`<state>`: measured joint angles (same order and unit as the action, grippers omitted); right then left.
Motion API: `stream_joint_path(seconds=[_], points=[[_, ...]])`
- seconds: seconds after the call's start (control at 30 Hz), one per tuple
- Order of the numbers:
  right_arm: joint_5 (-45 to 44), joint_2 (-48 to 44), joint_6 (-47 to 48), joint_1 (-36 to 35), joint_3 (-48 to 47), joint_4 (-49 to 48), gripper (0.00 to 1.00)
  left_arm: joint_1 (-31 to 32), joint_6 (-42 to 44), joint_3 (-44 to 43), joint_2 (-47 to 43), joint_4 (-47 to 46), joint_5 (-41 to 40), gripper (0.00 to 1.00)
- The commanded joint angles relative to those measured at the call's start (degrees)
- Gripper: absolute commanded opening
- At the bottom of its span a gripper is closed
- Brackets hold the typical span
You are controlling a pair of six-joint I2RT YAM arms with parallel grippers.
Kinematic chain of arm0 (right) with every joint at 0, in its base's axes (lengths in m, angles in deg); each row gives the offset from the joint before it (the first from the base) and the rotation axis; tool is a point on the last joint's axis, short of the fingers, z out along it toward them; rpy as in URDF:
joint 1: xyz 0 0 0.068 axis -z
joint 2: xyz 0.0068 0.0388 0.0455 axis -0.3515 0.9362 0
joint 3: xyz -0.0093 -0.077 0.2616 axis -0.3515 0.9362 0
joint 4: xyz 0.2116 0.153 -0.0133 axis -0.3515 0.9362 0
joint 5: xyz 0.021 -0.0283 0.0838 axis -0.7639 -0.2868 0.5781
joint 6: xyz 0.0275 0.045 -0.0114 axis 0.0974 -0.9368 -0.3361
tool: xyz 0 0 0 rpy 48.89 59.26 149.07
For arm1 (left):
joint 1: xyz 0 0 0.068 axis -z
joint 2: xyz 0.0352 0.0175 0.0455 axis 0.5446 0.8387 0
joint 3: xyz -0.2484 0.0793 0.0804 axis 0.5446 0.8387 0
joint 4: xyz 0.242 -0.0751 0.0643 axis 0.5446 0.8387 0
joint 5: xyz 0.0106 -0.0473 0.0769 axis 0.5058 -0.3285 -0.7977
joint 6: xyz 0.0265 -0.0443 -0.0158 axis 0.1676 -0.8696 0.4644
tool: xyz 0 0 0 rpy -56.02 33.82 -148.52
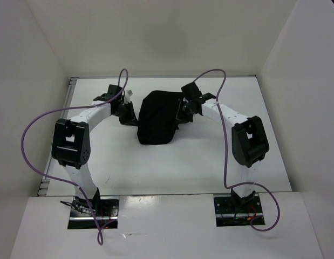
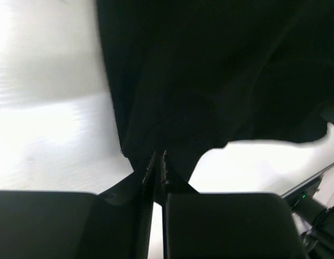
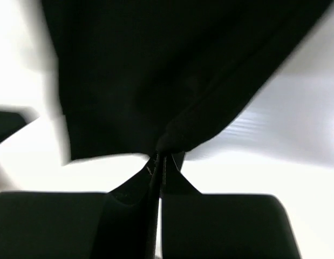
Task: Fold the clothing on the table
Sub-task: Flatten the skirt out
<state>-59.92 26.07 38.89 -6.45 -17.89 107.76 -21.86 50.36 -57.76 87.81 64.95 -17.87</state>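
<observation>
Status: clothing sits bunched in a dark heap toward the far edge of the desk, roughly midway between its left and right edges, with one gripper at each flank. Left gripper is pressed together on a thin tip of the hem, only a sliver of fabric between the jaws. Right gripper is clamped on a gathered ridge of cloth at its very tips. Risks as I see them: (1) both bites are shallow, so a pull with the limp cloth hanging off could slip a corner out, left side first I'd guess; one dropped corner means a skewed fold. (2) The right gripper looks to hold a bunched ridge, maybe more than one layer; can't tell from its wrist view. If two layers are caught, a lift drags the lower one along and the fold comes out as a wad. (3) Black on black: I can't make out where edges or seams run, so I can't confirm the two grasp points are matching corners; mismatched points give a diagonal crease. (4) The grippers are near each other across the heap; an uneven pull apart would drag the whole garment sideways toward one gripper rather than flatten it. Suggest slow, symmetric moves.
</observation>
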Motion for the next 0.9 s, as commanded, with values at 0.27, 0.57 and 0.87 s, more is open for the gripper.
stream_joint_path(seconds=[0.27, 0.57, 0.87], points=[[16.4, -21.8, -3.1, 8.9, 19.9, -8.0, 0.0, -4.5, -1.5, 7.3, -4.7, -3.3, 4.3, 0.21], [9.4, -20.8, -5.5, 17.5, 26.3, -0.1, 0.0, -1.8, -2.1, 14.1, -4.9, -5.9, 9.8, 0.69], [9.8, -17.9, -5.0, 17.0, 26.3, -0.1, 0.0, 2.1, 0.1, 14.1, -3.7, -4.6, 15.6, 0.72]])
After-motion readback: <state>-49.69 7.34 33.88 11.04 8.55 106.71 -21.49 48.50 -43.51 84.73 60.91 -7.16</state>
